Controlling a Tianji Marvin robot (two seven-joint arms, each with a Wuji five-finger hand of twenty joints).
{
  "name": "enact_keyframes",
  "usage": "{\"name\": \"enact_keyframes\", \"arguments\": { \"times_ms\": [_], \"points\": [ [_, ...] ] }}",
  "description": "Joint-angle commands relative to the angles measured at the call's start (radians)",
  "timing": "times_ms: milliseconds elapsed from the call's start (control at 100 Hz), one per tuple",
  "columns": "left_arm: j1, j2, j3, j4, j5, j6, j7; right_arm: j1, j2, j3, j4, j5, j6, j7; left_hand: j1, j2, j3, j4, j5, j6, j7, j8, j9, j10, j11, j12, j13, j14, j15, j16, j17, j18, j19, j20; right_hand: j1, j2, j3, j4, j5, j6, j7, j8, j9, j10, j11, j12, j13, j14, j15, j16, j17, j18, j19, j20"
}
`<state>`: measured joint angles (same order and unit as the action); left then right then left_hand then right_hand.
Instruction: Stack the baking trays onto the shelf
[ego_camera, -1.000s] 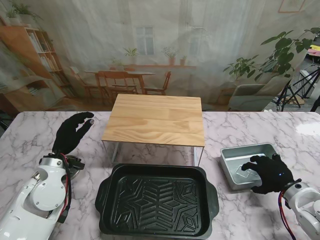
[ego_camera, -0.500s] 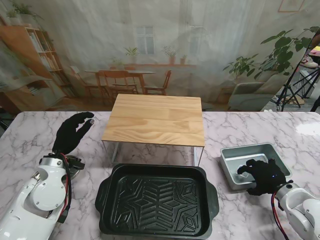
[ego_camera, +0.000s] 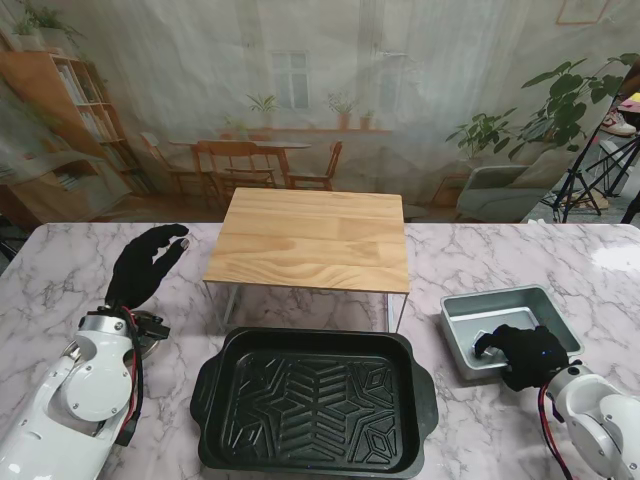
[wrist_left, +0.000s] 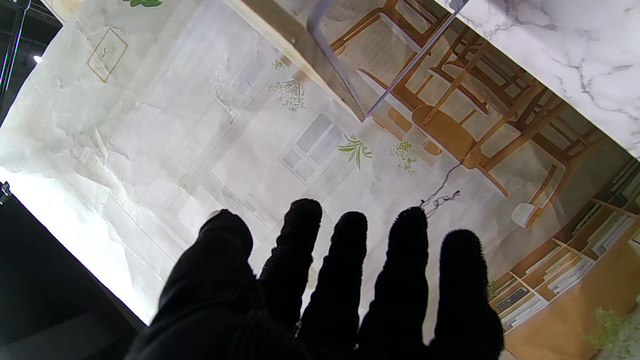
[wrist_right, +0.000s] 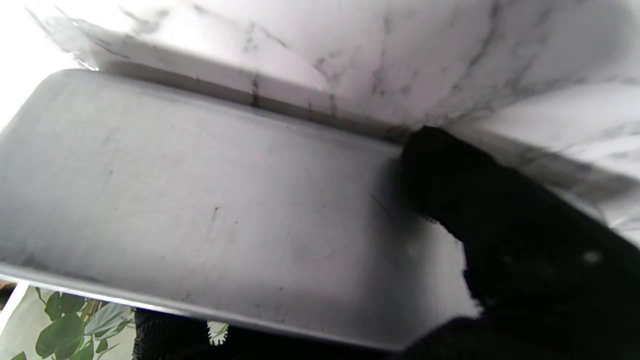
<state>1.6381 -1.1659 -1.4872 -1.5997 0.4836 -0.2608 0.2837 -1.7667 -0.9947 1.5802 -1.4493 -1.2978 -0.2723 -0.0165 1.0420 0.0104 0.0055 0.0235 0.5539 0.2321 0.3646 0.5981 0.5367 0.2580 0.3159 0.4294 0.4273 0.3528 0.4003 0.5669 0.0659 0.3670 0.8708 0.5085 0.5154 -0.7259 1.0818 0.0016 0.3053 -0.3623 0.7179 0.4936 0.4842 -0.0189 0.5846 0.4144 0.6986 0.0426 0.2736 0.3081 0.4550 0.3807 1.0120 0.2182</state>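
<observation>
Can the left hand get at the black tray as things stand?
Probably yes: the left hand is open, holding nothing, and only bare marble lies between it and the black tray's left handle.

Large black tray (ego_camera: 313, 400) lies before wooden shelf (ego_camera: 313, 238); small silver tray (ego_camera: 520, 309) sits right.

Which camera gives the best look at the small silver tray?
The stand view: the whole silver tray shows, with the right hand at its near edge. The right wrist view shows only its wall, close up; the left wrist view misses it.

White jointed arms (ego_camera: 85, 385) with red-black cables; hands (ego_camera: 145, 265) gloved black.
</observation>
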Motion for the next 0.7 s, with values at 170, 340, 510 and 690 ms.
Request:
{"name": "enact_keyframes", "arguments": {
  "times_ms": [170,340,510,690],
  "points": [
    [-0.004,0.000,0.006,0.005,0.005,0.001,-0.012,0.010,0.000,-0.018,0.021,0.026,0.002,0.043,0.041,-0.006,0.002,0.003,0.027,0.000,0.013,0.010,0.018,-0.009,0.011,0.007,0.012,-0.002,0.026,0.006,-0.001,-0.026,0.028,0.017,0.180,0.078,0.048,-0.049,0.230,-0.095,0.094,0.037,0.103,-0.036,0.038,0.012,0.114,-0.026,0.112,0.020,0.090,-0.051,0.077,0.025],
    [-0.004,0.001,0.008,0.006,0.005,-0.001,-0.013,0.018,-0.003,-0.029,0.035,0.049,0.006,0.033,0.040,-0.006,0.002,0.002,0.027,0.000,0.014,0.009,0.018,-0.011,0.011,0.006,0.013,-0.003,0.026,0.006,0.000,-0.030,0.029,0.016,0.255,0.160,0.049,-0.104,0.342,-0.085,0.112,0.040,0.198,-0.033,0.044,0.009,0.199,-0.022,0.132,0.028,0.162,-0.076,0.128,0.028],
    [-0.006,0.001,0.009,0.007,0.005,-0.002,-0.013,0.023,-0.005,-0.032,0.041,0.063,-0.009,0.011,0.041,-0.007,0.002,0.002,0.027,-0.001,0.015,0.009,0.016,-0.010,0.010,0.006,0.012,-0.001,0.026,0.006,0.002,-0.034,0.030,0.016,0.301,0.177,0.008,-0.227,0.482,-0.037,0.113,0.021,0.358,-0.008,0.006,0.038,0.321,-0.006,0.171,0.057,0.218,-0.125,0.183,0.027],
    [-0.006,0.001,0.010,0.008,0.005,-0.002,-0.013,0.022,-0.007,-0.029,0.037,0.066,-0.027,-0.011,0.041,-0.008,0.003,0.002,0.027,-0.001,0.016,0.008,0.016,-0.010,0.010,0.006,0.012,-0.001,0.027,0.006,0.006,-0.044,0.032,0.016,0.334,0.182,0.044,-0.240,0.623,0.016,0.117,0.004,0.488,0.011,-0.005,0.071,0.435,0.012,0.214,0.087,0.248,-0.135,0.210,0.028]
  ]
}}
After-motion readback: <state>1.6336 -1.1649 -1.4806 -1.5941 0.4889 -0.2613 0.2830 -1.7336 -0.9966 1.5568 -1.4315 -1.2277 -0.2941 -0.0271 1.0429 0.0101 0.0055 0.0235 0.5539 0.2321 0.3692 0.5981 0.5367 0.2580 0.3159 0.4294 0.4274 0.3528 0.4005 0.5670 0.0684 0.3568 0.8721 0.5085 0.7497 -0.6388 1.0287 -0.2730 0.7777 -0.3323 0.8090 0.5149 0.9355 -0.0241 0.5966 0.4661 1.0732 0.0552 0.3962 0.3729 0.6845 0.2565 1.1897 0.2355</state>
